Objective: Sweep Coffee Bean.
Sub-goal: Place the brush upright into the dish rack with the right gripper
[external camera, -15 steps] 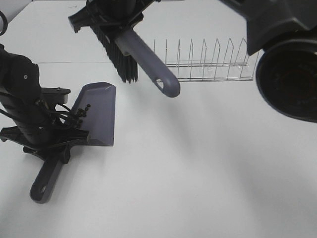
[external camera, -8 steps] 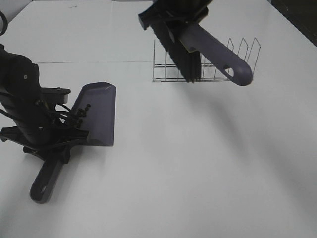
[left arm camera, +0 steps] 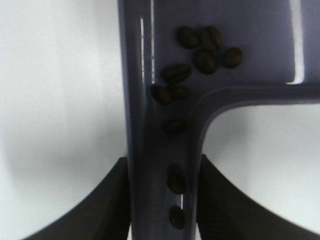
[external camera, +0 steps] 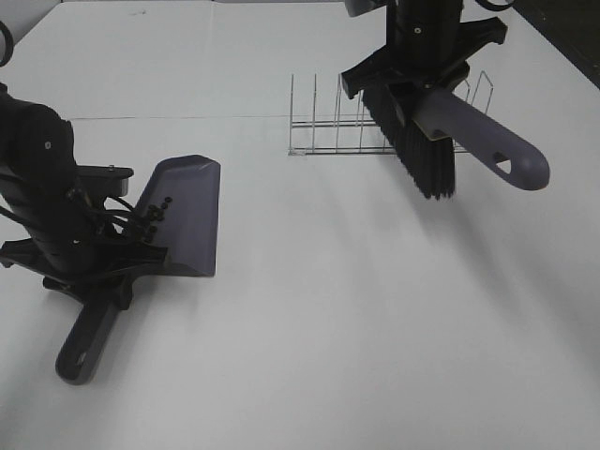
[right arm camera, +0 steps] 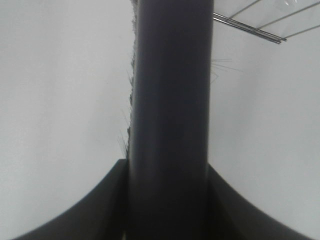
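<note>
The coffee beans (left arm camera: pixel 205 59) lie in the grey-purple dustpan (external camera: pixel 187 211), on its left side where the handle joins, just beside the left gripper (left arm camera: pixel 162 200). About 10 small, dark, oval beans show in the left wrist view. Most cluster at the junction, and 3 are strung along the handle's groove, the last 2 of them between the black fingers (left arm camera: pixel 107 200). That gripper is clamped tight on the dustpan's handle.

The left arm (external camera: pixel 42 187) is folded low at the left of the white table (external camera: pixel 328 328). The pan lies flat with its lip to the right, and the handle end points near and left.

The right gripper (external camera: pixel 417 89) is raised at the far right, well apart from the beans, and closed firmly on the brush (external camera: pixel 469 136) close to its head. The brush is tilted, with its black bristles (external camera: pixel 427 164) pointing down in front of a thin wire rack (external camera: pixel 323 127). Its rounded handle end, with a hanging hole, points right and nearer.

The plastic of the dustpan is smooth and glossy, and the table is matte.
</note>
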